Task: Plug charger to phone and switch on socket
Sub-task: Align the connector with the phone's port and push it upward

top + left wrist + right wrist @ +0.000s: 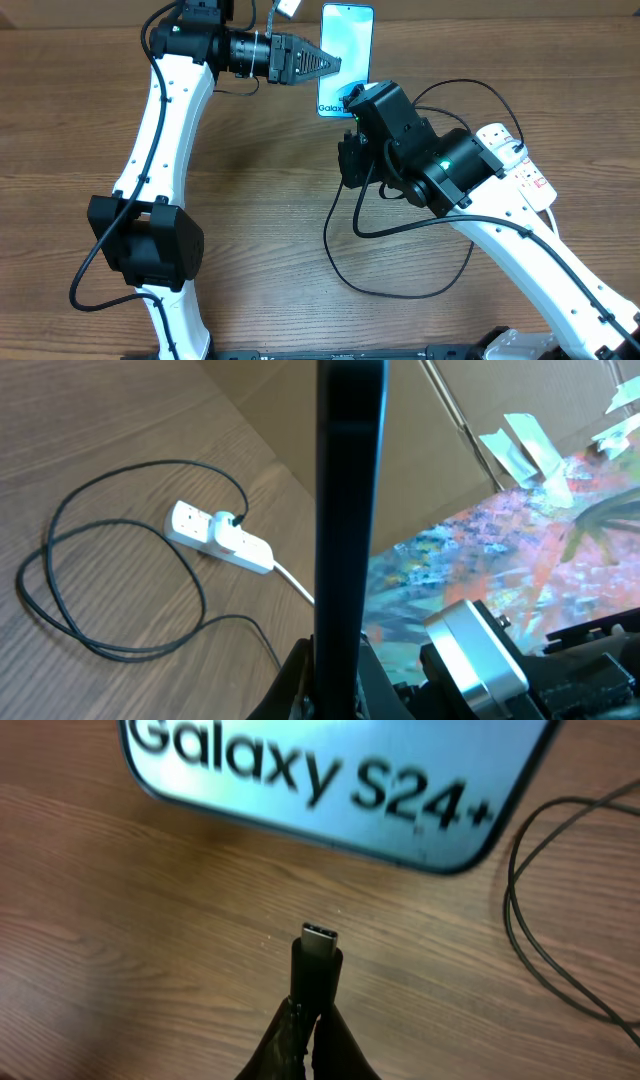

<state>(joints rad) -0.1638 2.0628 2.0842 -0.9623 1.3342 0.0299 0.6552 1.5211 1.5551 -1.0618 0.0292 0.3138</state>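
The phone (pixel 347 45) is held up above the back of the table, its light blue screen showing "Galaxy S24+" (pixel 330 770). My left gripper (pixel 325 63) is shut on its left edge; in the left wrist view the phone is a dark edge-on bar (pixel 350 490) between the fingers (pixel 340 685). My right gripper (pixel 315 1025) is shut on the charger's black connector tip (pixel 320 945), which points at the phone's bottom edge a short gap away. The black cable (pixel 400 290) loops to the white socket strip (pixel 520 165), also in the left wrist view (pixel 220 535).
The thick white cord (pixel 295 585) runs from the strip. A cardboard wall (pixel 330 420) and a colourful cloth (pixel 520 550) stand behind the table. The left arm's elbow (pixel 150 240) hangs over the front left. Cable loops (pixel 545 920) lie right of the connector.
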